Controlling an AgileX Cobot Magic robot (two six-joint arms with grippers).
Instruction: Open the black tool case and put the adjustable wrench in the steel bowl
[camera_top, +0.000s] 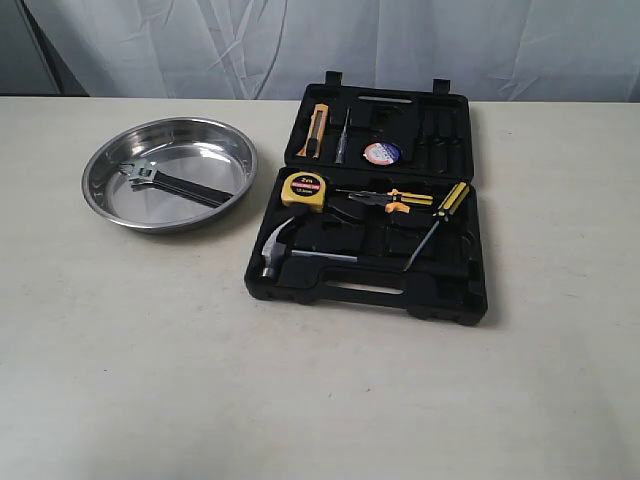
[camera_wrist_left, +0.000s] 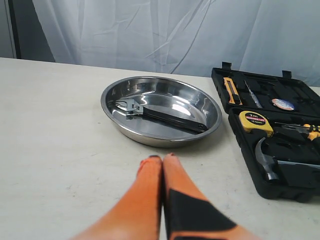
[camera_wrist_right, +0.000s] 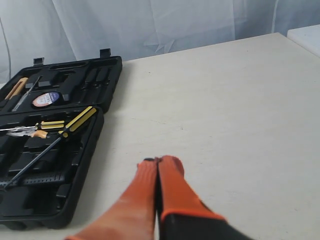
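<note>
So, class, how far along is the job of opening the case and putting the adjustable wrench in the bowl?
Done: the black tool case lies open and the adjustable wrench rests inside the steel bowl. In hand: nothing; left gripper and right gripper are shut and empty. Left: nothing visible.

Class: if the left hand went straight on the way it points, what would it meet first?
Hard to say; the left hand might pass above the steel bowl, but its height is unclear.
</note>
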